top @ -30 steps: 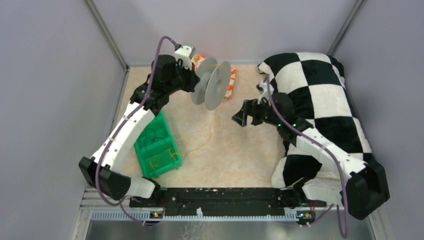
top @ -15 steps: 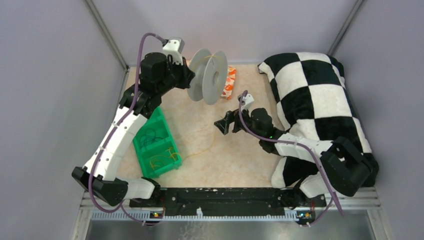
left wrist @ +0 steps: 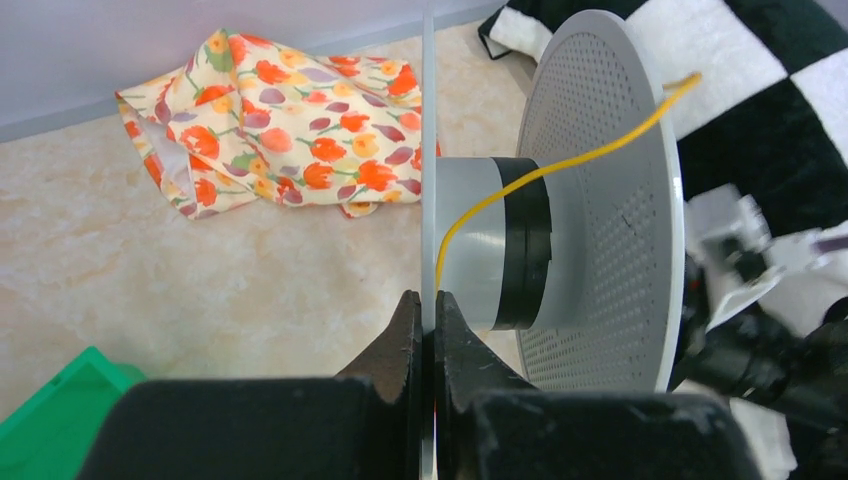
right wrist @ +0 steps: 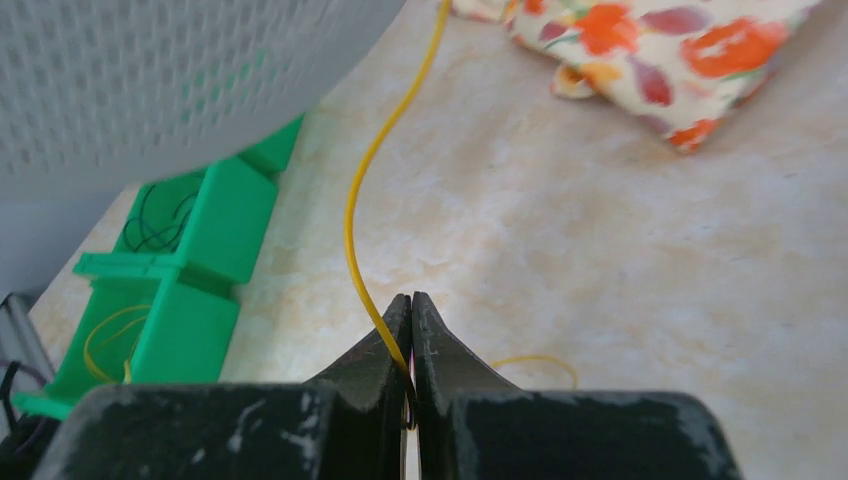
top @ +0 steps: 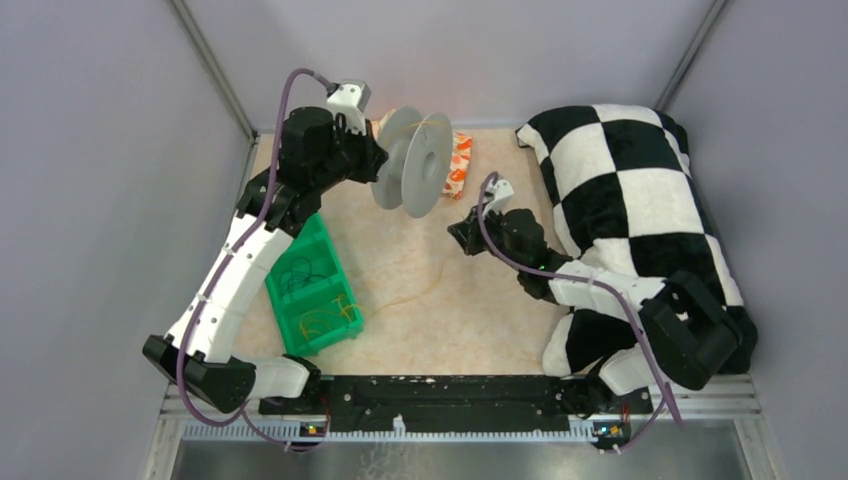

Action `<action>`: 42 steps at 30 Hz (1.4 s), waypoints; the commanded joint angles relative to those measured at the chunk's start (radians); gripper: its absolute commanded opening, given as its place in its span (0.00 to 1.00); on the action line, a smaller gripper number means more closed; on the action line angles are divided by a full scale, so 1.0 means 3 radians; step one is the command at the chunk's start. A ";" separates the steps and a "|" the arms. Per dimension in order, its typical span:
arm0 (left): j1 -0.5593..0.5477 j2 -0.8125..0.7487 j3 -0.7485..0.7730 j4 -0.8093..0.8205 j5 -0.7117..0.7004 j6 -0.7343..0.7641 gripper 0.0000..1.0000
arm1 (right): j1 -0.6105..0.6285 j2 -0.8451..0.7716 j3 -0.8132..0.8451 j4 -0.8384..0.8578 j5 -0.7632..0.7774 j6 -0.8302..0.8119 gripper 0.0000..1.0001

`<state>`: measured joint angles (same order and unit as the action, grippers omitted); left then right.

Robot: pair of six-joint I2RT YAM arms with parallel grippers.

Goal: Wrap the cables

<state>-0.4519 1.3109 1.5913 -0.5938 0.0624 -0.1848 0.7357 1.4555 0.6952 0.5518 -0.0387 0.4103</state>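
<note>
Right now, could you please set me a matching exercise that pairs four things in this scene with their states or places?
Things:
1. left gripper
2. right gripper
3. green bin
4. floral cloth

States or places:
A. lies crumpled at the back, past the spool
B. shut on the yellow cable
C. clamps one flange of the grey spool
D. holds loose yellow wires

Pairs: 1-C, 2-B, 3-D, 4-A
</note>
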 commanded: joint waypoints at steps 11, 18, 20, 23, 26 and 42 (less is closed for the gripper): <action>0.0085 -0.0406 -0.0512 -0.0057 0.1042 0.0707 0.00 | -0.1010 -0.0661 0.0807 -0.1054 0.0005 -0.0437 0.00; 0.0088 -0.0504 -0.0581 -0.0066 0.1015 0.0775 0.00 | -0.1162 -0.0581 0.0847 -0.1224 0.0060 -0.0314 0.00; 0.0097 -0.0499 -0.0570 -0.0050 0.0929 0.0761 0.00 | -0.1175 -0.0646 0.0751 -0.1175 0.0111 -0.0262 0.00; 0.0136 -0.0475 -0.0538 -0.0037 0.0854 0.0719 0.00 | -0.1190 -0.0760 0.0642 -0.1170 0.0286 -0.0199 0.00; 0.0191 -0.0489 -0.0522 0.0035 0.0854 0.0659 0.00 | -0.1199 -0.0839 0.0570 -0.1209 0.0372 -0.0172 0.00; 0.0606 -0.0512 -0.0653 0.0896 0.1356 -0.0067 0.00 | -0.1239 -0.0958 0.0163 -0.1108 -0.0026 -0.0033 0.00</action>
<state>-0.2752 1.1931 1.3979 -0.5495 0.4286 -0.0875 0.3725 1.1954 0.7628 0.1688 0.0326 0.3752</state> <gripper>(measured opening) 0.026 0.004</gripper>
